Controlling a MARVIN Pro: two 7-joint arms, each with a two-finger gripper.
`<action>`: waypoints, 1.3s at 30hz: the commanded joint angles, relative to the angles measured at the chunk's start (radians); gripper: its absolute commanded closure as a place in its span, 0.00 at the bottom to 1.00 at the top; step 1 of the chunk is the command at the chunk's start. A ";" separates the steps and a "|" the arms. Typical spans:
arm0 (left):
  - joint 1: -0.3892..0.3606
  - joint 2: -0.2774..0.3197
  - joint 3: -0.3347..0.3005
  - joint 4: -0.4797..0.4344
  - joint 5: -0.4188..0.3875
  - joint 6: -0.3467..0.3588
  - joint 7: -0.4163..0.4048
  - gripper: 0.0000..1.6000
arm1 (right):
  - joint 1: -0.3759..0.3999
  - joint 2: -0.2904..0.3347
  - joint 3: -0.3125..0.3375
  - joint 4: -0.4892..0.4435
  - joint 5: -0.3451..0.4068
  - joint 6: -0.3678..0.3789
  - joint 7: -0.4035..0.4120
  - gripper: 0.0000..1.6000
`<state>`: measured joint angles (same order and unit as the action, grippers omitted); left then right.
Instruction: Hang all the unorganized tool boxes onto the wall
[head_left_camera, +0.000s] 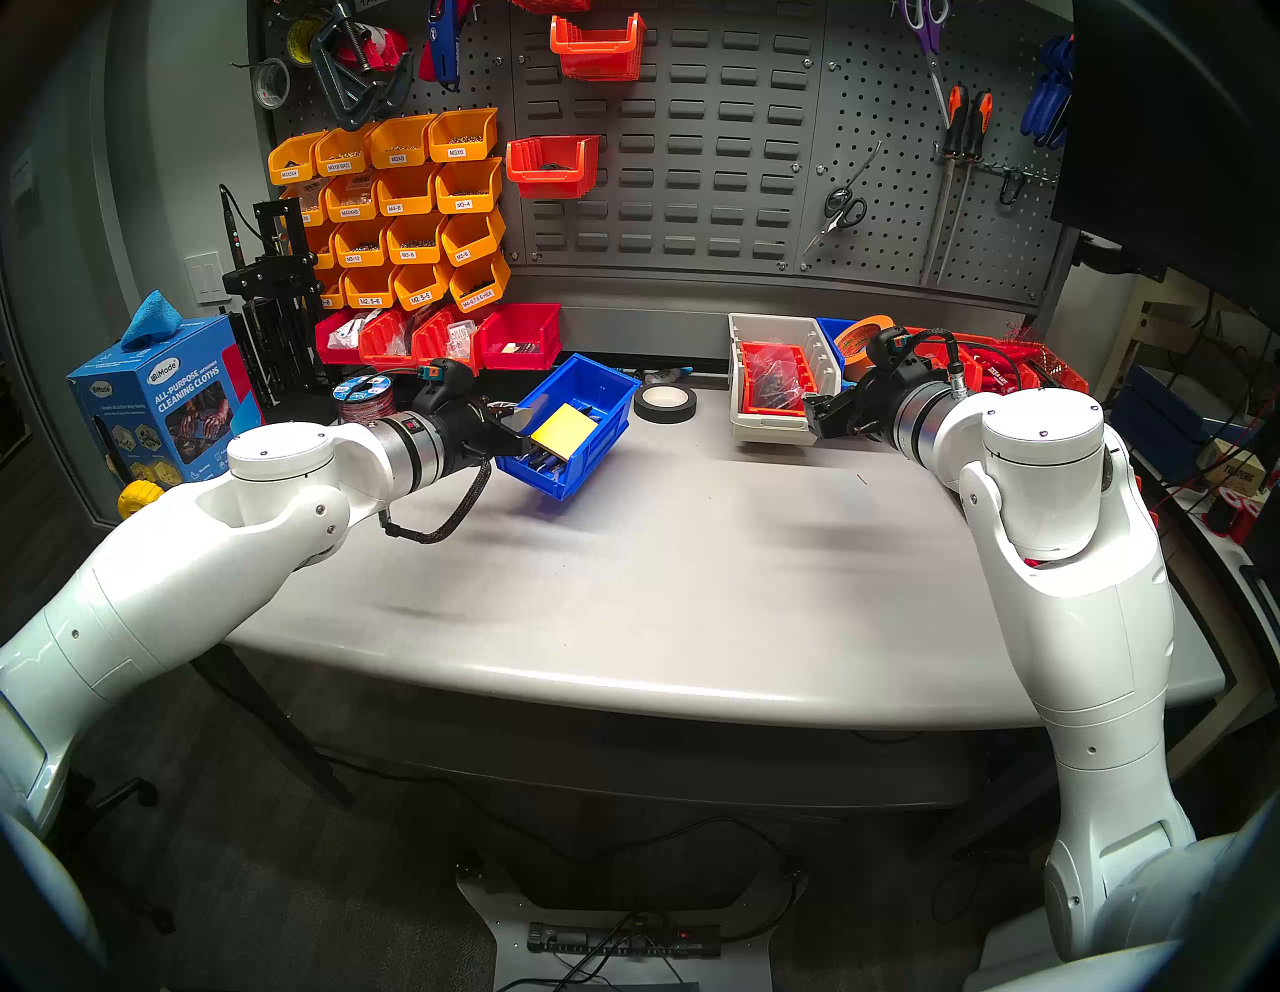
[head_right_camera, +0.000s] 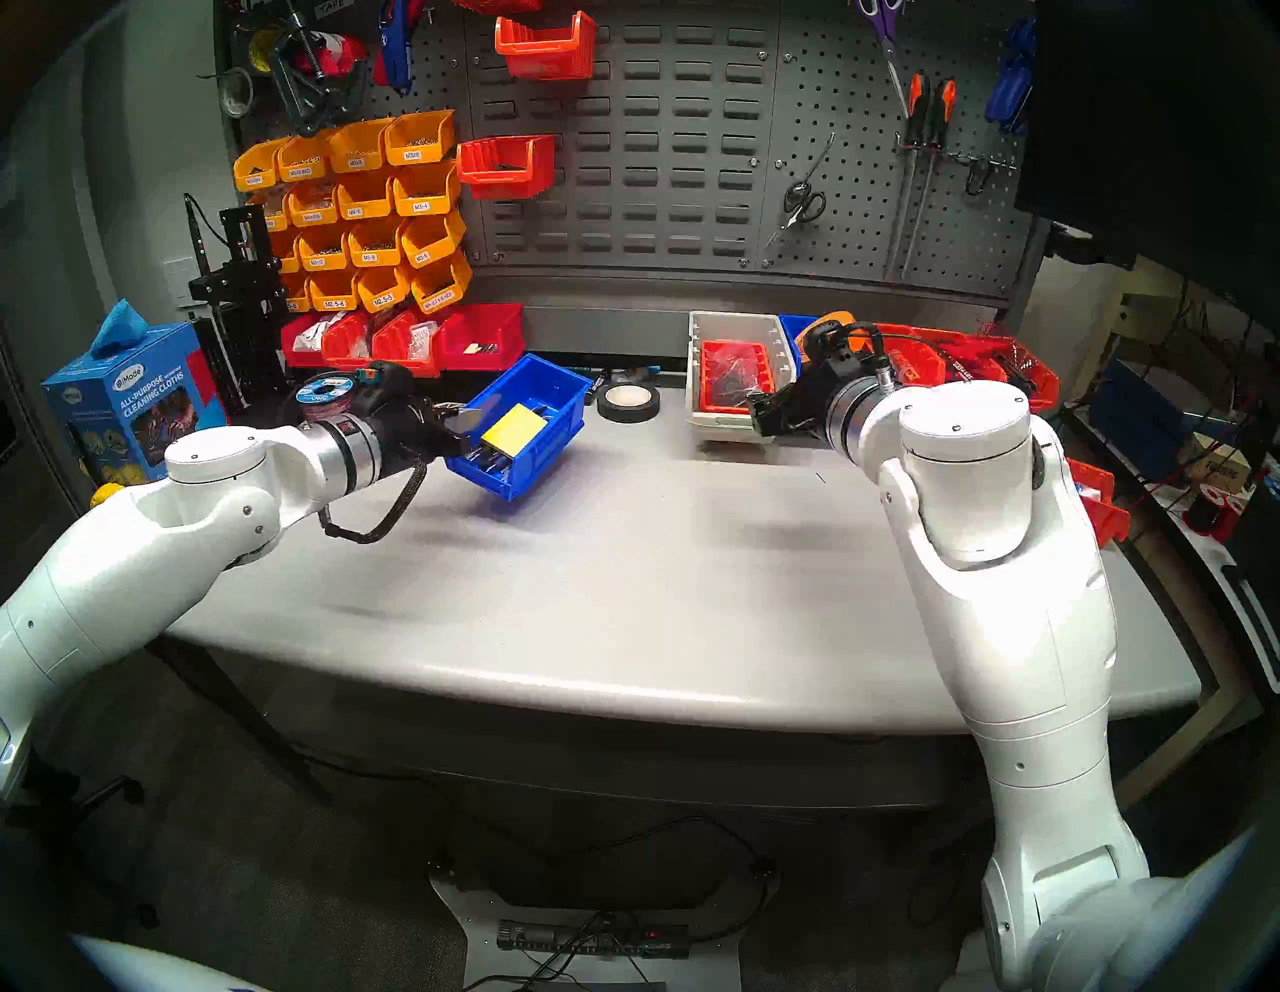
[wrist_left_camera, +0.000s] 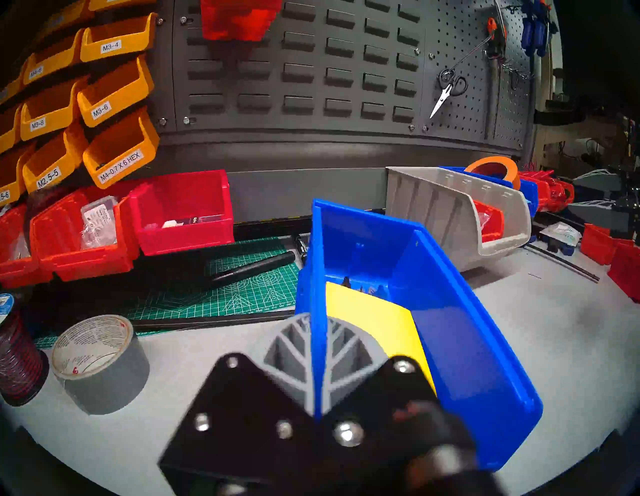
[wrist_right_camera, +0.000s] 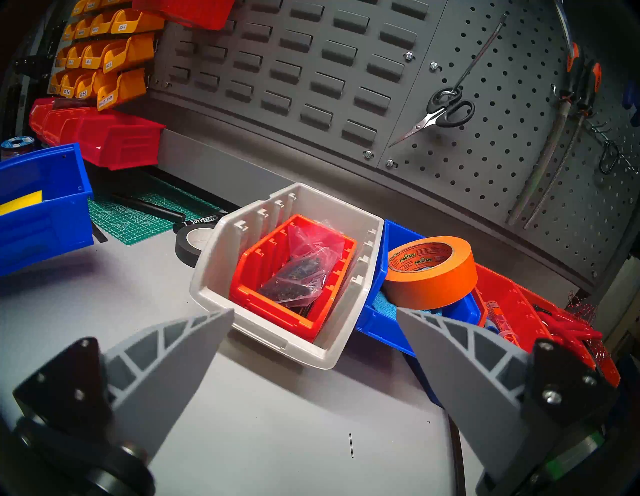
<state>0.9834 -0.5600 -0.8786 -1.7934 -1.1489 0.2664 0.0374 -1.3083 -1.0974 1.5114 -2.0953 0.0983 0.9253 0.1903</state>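
While left end effector (wrist_left_camera: 317, 367) pinches blue bin (wrist_left_camera: 450, 311), beige bin (wrist_right_camera: 277, 322) sits

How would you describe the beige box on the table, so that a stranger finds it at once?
Look at the grey table, on its right side near the back. The beige box stands there, just ahead of the open right gripper. It alone is pale with ribbed sides, and an orange-red bin sits inside it.

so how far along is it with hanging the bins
Done: none of the three bins hangs on the slotted panel yet. In hand: the left gripper is shut on the wall of one blue bin, lifted and tilted. Left: the beige bin and the second blue bin sit on the table; the right gripper is open.
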 joint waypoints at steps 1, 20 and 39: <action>-0.101 -0.096 -0.013 0.042 0.010 0.008 -0.029 1.00 | 0.012 -0.002 0.002 -0.010 0.002 -0.003 0.001 0.00; -0.208 -0.223 0.006 0.190 0.040 0.060 -0.101 1.00 | 0.012 -0.002 0.002 -0.010 0.002 -0.003 0.001 0.00; -0.356 -0.377 0.005 0.423 0.097 0.105 -0.118 1.00 | 0.012 -0.002 0.002 -0.010 0.002 -0.003 0.001 0.00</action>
<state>0.7316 -0.8681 -0.8558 -1.4199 -1.0604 0.3759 -0.0758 -1.3085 -1.0974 1.5114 -2.0953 0.0983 0.9252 0.1901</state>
